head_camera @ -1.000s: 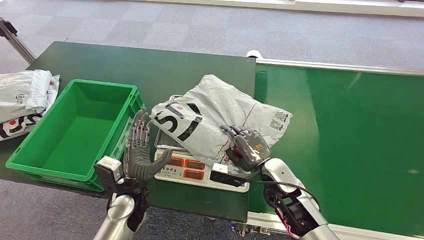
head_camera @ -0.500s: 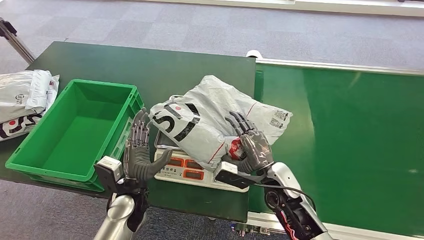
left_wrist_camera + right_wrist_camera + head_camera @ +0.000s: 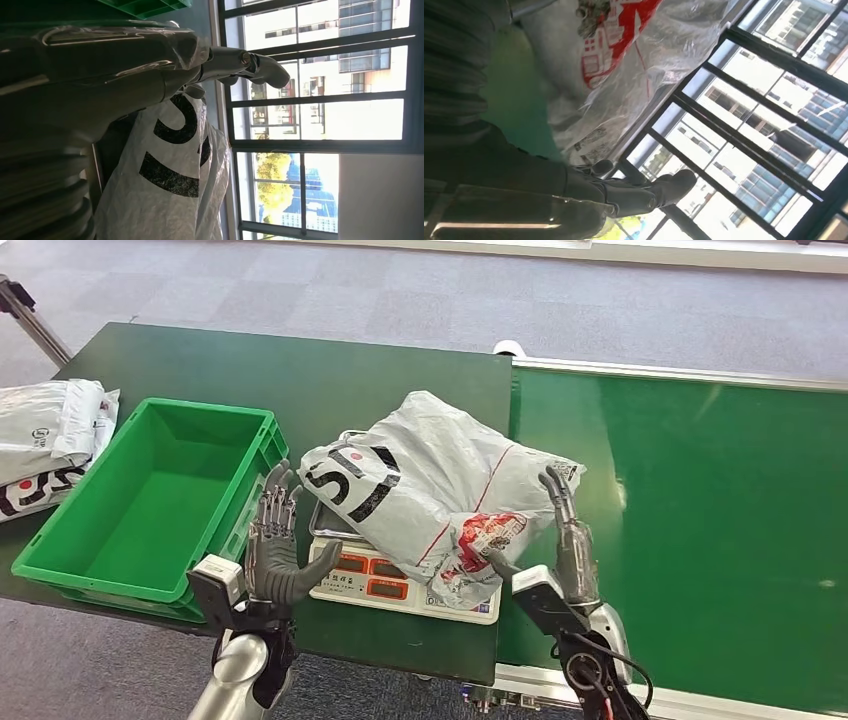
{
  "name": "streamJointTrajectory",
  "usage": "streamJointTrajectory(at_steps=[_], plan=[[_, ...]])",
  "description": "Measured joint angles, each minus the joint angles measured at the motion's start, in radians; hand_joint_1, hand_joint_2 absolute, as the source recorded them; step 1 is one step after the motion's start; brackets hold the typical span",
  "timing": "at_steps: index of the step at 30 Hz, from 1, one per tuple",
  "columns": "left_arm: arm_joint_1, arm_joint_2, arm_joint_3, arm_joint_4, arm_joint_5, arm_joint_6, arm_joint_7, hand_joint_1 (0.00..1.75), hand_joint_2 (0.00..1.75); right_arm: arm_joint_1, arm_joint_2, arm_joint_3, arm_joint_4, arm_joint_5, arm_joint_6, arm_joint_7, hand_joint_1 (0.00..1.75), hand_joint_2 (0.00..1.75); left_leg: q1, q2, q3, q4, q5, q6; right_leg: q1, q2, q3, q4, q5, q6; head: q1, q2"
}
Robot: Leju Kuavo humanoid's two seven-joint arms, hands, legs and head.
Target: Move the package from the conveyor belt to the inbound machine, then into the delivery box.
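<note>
- The package [image 3: 430,480], a grey-white plastic mailing bag with bold black lettering and a red printed label, lies on the scale [image 3: 400,585] (the inbound machine), which stands on the dark green table [image 3: 300,380].
- The bag is bigger than the scale's metal tray; its far corner, with a printed shipping label, hangs over towards the conveyor belt [image 3: 700,510].
- The right hand [image 3: 568,540] stands upright just beside the package on the belt side, fingers straight and close together, pointing away from the robot; it holds nothing, and whether the thumb touches the bag cannot be told.
- In the right wrist view the package [image 3: 624,65] shows its red print, and the right hand [image 3: 624,192] lies stretched out beside it.
- The left hand [image 3: 275,545] is raised between the green crate [image 3: 150,500] and the scale, palm towards the package, fingers spread and holding nothing.
- In the left wrist view the left hand [image 3: 215,65] is extended and the package [image 3: 170,175] lies near it with a gap between them.
- The green crate sits on the table to the left of the scale.
- More grey bags [image 3: 50,440] lie at the table's left edge, beside the crate.
</note>
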Motion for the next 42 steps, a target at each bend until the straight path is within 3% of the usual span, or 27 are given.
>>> streamJointTrajectory(at_steps=[5, 10, 15, 19, 24, 28, 34, 42], plan=[[0.009, 0.000, 0.001, -0.010, 0.002, 0.008, 0.000, 0.00, 1.75, 0.071, 0.000, -0.116, -0.069, -0.113, -0.009, -0.057, 0.00, 1.75, 0.000, 0.000, 0.000, 0.000, 0.000, 0.000, 0.000, 0.000, 0.000, 0.000, 0.000, 0.000, 0.000, 0.000], [0.029, 0.000, 0.004, -0.017, -0.001, 0.008, 0.000, 0.00, 1.75, 0.139, 0.011, -0.283, -0.119, -0.292, 0.023, -0.063, 0.00, 1.75, 0.000, 0.000, 0.000, 0.000, 0.000, 0.000, 0.000, 0.000, 0.000, 0.000, 0.000, 0.000, 0.000, 0.000], [0.013, 0.002, -0.010, -0.013, -0.172, 0.064, 0.015, 0.00, 1.75, 0.193, 0.047, -0.388, -0.155, -0.239, 0.075, -0.066, 0.00, 1.75, 0.000, 0.000, 0.000, 0.000, 0.000, 0.000, 0.000, 0.000, 0.000, 0.000, 0.000, 0.000, 0.000, 0.000], [-0.046, 0.011, -0.044, 0.005, -0.344, 0.078, 0.050, 0.00, 1.75, 0.192, 0.066, -0.410, -0.160, -0.206, 0.086, -0.053, 0.00, 1.75, 0.000, 0.000, 0.000, 0.000, 0.000, 0.000, 0.000, 0.000, 0.000, 0.000, 0.000, 0.000, 0.000, 0.000], [-0.072, 0.016, -0.057, 0.015, -0.388, 0.064, 0.057, 0.00, 1.75, 0.189, 0.069, -0.415, -0.160, -0.197, 0.089, -0.048, 0.00, 1.75, 0.000, 0.001, 0.001, 0.000, 0.000, 0.000, 0.000, 0.000, 0.000, 0.000, 0.000, 0.000, 0.000, 0.000], [-0.194, 0.057, -0.113, 0.097, -0.610, 0.035, 0.122, 0.00, 1.75, 0.188, 0.078, -0.419, -0.160, -0.185, 0.101, -0.038, 0.00, 1.75, 0.000, 0.000, 0.000, 0.000, 0.000, 0.000, 0.000, 0.000, 0.000, 0.000, 0.000, 0.000, 0.000, 0.000], [-0.254, 0.084, -0.140, 0.151, -0.662, 0.013, 0.153, 0.00, 1.75, 0.188, 0.081, -0.423, -0.160, -0.176, 0.108, -0.035, 0.00, 1.75, 0.000, 0.001, 0.000, 0.000, 0.000, 0.000, 0.000, 0.000, -0.001, 0.000, 0.000, 0.000, 0.000, 0.000], [-0.389, 0.138, -0.237, 0.304, -0.767, -0.248, 0.261, 0.00, 1.75, 0.187, 0.082, -0.423, -0.160, -0.114, 0.111, -0.016, 0.00, 1.75, 0.000, 0.000, 0.000, 0.000, 0.001, 0.001, 0.000, 0.000, 0.000, 0.000, 0.001, 0.000, 0.000, 0.000]])
